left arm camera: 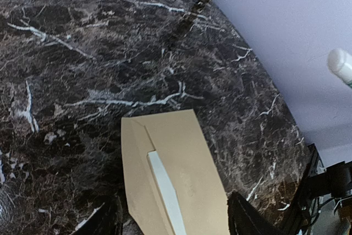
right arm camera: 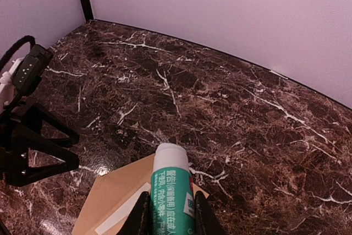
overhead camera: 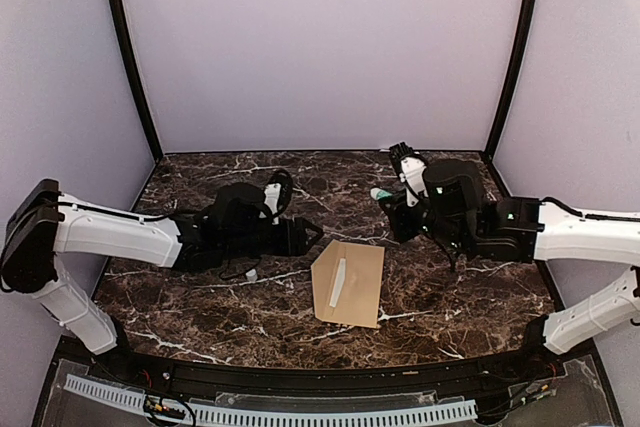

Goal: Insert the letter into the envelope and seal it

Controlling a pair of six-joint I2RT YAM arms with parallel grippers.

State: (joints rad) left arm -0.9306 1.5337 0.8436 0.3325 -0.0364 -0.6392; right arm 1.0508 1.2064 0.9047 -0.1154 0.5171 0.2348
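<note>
Nearest to us on the desk (overhead camera: 200, 297) lies the envelope (overhead camera: 355, 287), flat, about midway between the two arms and closer to the front edge than either hand. Its long axis runs roughly from 12 to 6 o'clock in the top view, tipped a little toward 1 and 7. A pale strip (overhead camera: 337, 282) crosses its face along almost the same line. We cannot tell whether this is a gummed band or a paper edge. We see no letter anywhere on the desk, so we judge that it is already inside and that sealing is what remains.

A little farther back, the left hand (overhead camera: 308, 235) stands open with nothing between its jaws. Its tips are just beside the envelope's far left corner, so the envelope lies at about 5 o'clock from it. In its wrist view the brown paper shows between and beyond the spread fingers (left arm camera: 250, 218).

Farther back again, the right hand (right arm camera: 170, 221) is closed around a green and white glue stick (right arm camera: 170, 185), with the capped end pointing out past its fingers. From this hand the envelope lies at about 7 o'clock and well apart.

The left hand is the nearer of the two, and we think it is better placed to steady or lift the flap. For the right hand to bring the stick to the strip, it must come forward and down toward 7 o'clock, then travel along the envelope's long axis.
</note>
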